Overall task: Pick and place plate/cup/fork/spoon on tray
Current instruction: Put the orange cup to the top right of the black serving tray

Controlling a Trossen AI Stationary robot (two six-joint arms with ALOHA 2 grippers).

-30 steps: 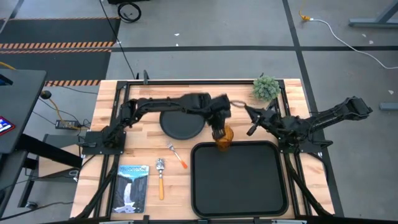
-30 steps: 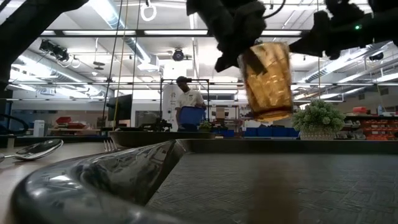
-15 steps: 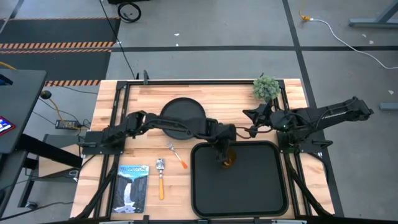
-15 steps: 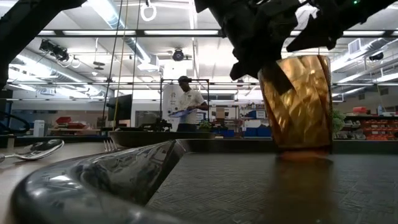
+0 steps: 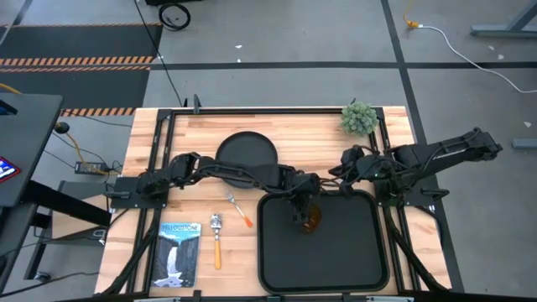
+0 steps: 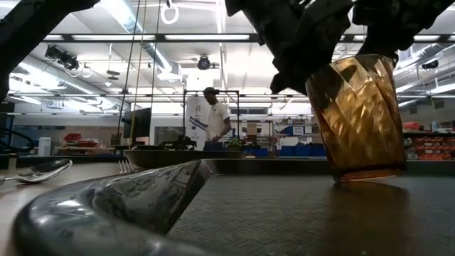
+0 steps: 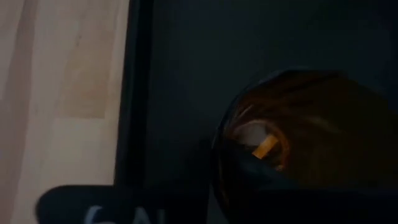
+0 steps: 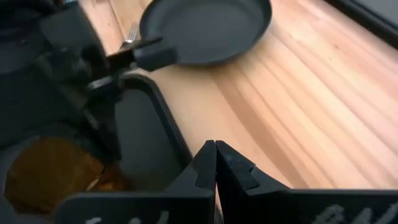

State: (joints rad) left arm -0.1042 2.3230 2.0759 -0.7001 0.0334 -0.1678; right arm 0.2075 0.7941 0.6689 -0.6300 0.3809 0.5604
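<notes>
The amber cup (image 5: 311,219) is on the black tray (image 5: 361,260), in its far left part, and shows large in the low view (image 6: 361,117). My left gripper (image 5: 299,206) reaches over the tray's far left corner and is shut on the cup. The round black plate (image 5: 246,153) lies flat on the table beyond the tray. The fork (image 5: 239,210) and the spoon (image 5: 216,239) lie flat on the wood left of the tray. My right gripper (image 8: 216,163) is shut and empty, hovering just beyond the middle of the tray's far edge. My left gripper holds the cup by its rim (image 7: 219,146), on the side toward the table's left. It comes from above, slanting down from the left, and one finger seems to be inside the cup. The cup leans a little, with its base (image 6: 366,173) down at the tray's floor.
A small green plant (image 5: 358,118) stands at the table's far right corner. A booklet (image 5: 179,252) lies at the near left. The tray's floor (image 5: 336,260) is bare near and right of the cup. A person stands in the room behind (image 6: 213,117).
My left gripper has carried the cup from above the tray's far edge down and toward the table's near edge, and the arm has stretched out low. The cup has gone from hanging in the air to sitting at the tray's floor.
</notes>
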